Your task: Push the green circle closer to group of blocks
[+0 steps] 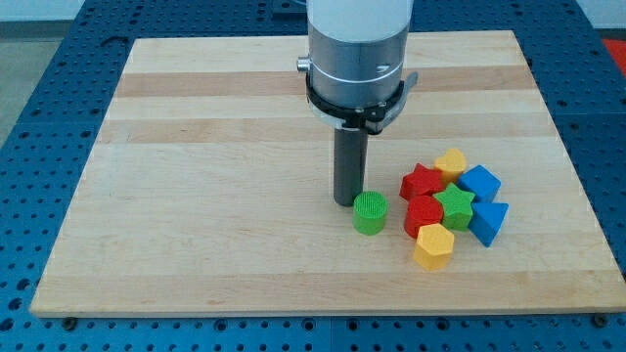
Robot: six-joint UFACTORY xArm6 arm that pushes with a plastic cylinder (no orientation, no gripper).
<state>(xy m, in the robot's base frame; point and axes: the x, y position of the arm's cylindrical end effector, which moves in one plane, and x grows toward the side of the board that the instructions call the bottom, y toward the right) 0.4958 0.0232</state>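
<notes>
The green circle (370, 212) is a short green cylinder on the wooden board, a little to the left of the group of blocks. My tip (346, 201) stands just to its upper left, touching or nearly touching it. The group holds a red star (422, 182), a yellow block (451, 162), a blue block (479, 183), a green star (455, 205), a red block (424, 215), a blue triangle (489, 221) and a yellow hexagon (433, 245). A small gap separates the green circle from the red block.
The wooden board (196, 196) lies on a blue perforated table (29, 108). The arm's grey body (357, 49) rises above the rod at the view's top centre. The board's bottom edge runs a short way below the yellow hexagon.
</notes>
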